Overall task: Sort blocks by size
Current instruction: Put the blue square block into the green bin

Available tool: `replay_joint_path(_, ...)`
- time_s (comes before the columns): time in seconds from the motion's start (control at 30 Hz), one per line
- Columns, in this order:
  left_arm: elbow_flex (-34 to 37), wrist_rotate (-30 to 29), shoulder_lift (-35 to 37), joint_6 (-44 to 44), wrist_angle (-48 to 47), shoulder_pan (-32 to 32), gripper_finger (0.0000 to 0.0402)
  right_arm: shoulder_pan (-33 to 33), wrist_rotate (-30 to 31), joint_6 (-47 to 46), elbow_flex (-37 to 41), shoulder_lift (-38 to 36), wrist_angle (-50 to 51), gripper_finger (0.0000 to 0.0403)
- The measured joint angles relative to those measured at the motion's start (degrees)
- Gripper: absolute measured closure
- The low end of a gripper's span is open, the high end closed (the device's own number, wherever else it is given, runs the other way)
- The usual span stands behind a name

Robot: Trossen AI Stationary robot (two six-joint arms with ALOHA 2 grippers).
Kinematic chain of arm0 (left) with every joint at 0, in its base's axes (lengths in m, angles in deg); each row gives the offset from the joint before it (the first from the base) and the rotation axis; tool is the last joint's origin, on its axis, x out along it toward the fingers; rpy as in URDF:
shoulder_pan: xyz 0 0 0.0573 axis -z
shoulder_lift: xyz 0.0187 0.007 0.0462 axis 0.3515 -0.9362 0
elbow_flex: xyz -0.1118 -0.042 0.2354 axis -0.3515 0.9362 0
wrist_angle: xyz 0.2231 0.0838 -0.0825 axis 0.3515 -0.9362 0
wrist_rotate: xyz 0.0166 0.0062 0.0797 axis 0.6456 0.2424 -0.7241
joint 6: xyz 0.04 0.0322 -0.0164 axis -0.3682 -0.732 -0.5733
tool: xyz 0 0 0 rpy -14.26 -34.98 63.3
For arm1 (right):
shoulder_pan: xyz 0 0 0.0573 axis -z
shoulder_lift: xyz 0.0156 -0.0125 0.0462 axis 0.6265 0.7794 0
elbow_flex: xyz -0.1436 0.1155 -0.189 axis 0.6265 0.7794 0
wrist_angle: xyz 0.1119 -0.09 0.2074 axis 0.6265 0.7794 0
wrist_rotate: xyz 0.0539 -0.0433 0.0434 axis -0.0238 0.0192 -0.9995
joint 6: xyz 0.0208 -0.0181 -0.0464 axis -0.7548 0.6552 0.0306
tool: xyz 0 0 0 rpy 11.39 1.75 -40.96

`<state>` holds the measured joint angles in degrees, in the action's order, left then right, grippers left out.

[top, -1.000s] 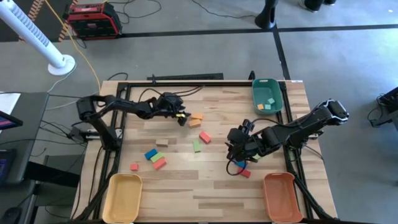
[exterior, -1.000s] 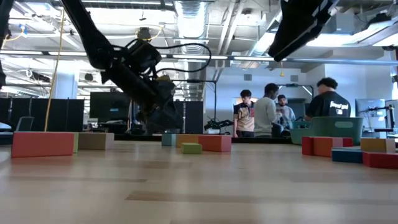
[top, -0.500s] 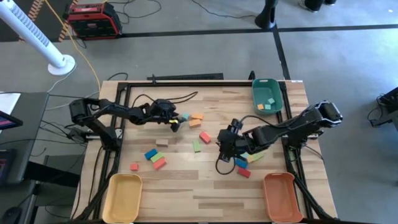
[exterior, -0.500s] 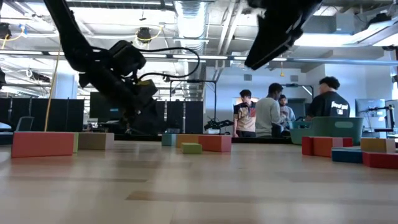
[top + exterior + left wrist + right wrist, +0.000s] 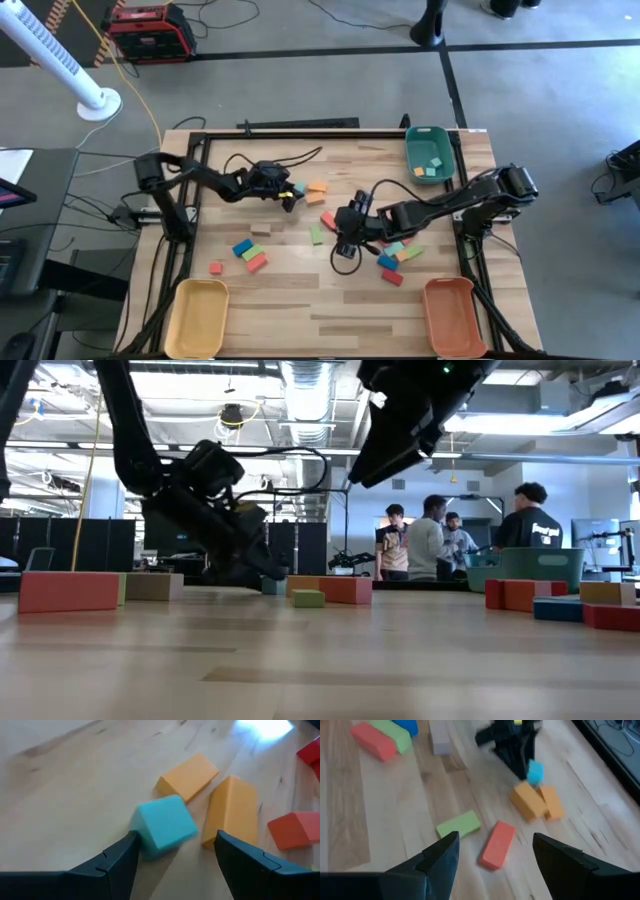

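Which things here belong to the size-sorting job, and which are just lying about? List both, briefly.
Part of the job:
- teal cube between the open left gripper fingers
- two orange blocks beside it
- red block and green block ahead of the open right gripper
- green tray, yellow tray, orange tray

Lying about:
- red case on the floor
- people in the background

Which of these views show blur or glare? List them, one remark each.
Right wrist view: the left pincer far off smears with motion blur. Left wrist view: glare whitens the table; the teal cube looks soft-edged. Low view: bright ceiling lights leave both arms as silhouettes.
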<state>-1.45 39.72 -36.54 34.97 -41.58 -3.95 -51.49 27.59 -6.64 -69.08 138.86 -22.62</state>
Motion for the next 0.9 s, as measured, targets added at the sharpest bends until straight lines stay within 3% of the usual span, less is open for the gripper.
replay_joint_path(0.2, -2.04, 1.72, -5.18, 2.85, 8.46, 1.19, 0.0154, 1.27, 0.0, 0.23, -0.02, 0.0, -0.23, 0.0121)
replay_joint_path(0.53, -10.71, 5.95, -12.08, 4.03, 8.8, 4.89, 0.0154, 3.17, -0.02, 0.16, -0.02, -0.02, 0.67, 0.0121)
replay_joint_path(0.9, -12.88, 9.25, -9.64, 0.69, 3.92, 2.75, 0.0154, 3.61, -1.44, 1.06, -0.02, -0.02, 2.2, 0.0121)
